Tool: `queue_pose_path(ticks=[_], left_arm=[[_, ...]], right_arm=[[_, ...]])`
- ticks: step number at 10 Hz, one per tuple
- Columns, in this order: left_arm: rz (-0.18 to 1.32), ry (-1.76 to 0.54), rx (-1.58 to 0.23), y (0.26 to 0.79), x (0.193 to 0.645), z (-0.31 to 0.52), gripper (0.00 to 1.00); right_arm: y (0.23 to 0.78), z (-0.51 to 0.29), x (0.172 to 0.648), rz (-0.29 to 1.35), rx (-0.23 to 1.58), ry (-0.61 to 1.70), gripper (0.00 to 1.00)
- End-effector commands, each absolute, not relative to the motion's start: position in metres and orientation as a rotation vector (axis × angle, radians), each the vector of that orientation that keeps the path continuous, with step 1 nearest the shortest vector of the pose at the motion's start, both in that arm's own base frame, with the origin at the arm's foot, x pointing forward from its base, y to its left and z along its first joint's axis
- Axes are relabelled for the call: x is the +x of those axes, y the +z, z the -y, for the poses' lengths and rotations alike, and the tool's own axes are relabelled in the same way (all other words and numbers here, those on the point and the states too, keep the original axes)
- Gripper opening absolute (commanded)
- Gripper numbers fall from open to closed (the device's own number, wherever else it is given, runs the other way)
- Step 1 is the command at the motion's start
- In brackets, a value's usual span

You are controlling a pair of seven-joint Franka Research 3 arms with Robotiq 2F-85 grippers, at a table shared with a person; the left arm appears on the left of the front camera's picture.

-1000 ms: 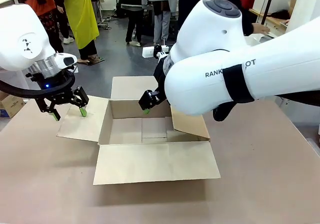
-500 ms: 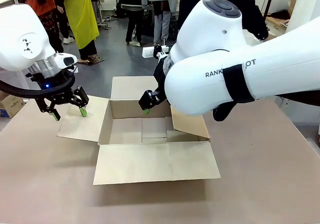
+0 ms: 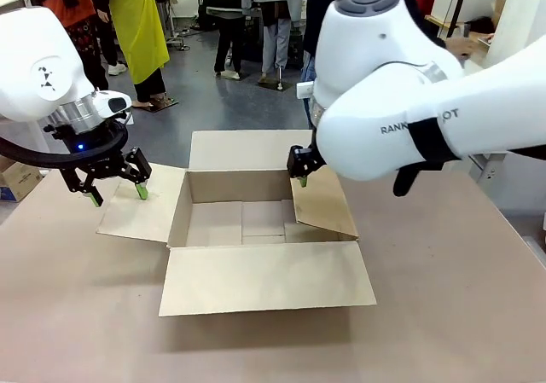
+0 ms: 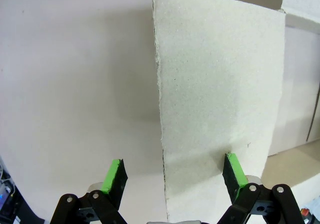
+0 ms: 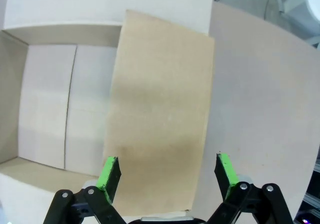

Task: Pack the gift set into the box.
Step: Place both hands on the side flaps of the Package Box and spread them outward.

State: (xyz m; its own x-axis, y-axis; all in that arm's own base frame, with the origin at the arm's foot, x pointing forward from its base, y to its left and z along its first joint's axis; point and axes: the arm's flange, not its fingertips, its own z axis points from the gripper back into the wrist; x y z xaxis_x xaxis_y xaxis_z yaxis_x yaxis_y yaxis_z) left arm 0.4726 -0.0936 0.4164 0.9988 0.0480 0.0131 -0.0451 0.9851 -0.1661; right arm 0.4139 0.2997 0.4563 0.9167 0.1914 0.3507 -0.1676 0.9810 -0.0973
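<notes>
An open brown cardboard box sits in the middle of a tan counter, three flaps folded outward and the right one inward, with a robot gripper at either side. Its floor of plain cardboard panels is in view.

The left gripper points down with its fingers spread wide, holding nothing. Directly beneath it lies the box's left flap, sticking out from the box's rim above the counter. From the left wrist camera, the outer edge of that flap runs up between the two green fingertips, so one fingertip is over bare counter and the other is over cardboard. The box opening lies beyond the flap, on the side of the gripper toward the other arm. Whether the fingertips touch the flap cannot be told.

The right gripper is also spread wide and holds nothing. It hangs near the far end of the right flap, which leans inward over the box opening. From the right wrist camera, this flap stretches away from the gripper between its two fingers. The box interior lies past one finger and bare counter past the other.

The near flap and far flap lie open between the two grippers. Beyond both grippers, people stand on a grey floor.
</notes>
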Motion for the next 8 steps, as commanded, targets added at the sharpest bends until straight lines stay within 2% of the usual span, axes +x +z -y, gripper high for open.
queue_pose_path(ticks=[1, 5, 8], left_arm=[[0.026, 0.055, -0.149, 0.417, 0.471, 0.093, 1.00], [0.026, 0.055, -0.149, 0.417, 0.471, 0.093, 1.00], [0.026, 0.055, -0.149, 0.417, 0.471, 0.093, 1.00]], right_arm=[[0.461, -0.329, 0.435, 0.358, -0.073, 0.178, 1.00], [0.434, -0.377, 0.458, 0.361, -0.230, 0.184, 1.00], [0.416, -0.382, 0.465, 0.357, -0.348, 0.126, 1.00]])
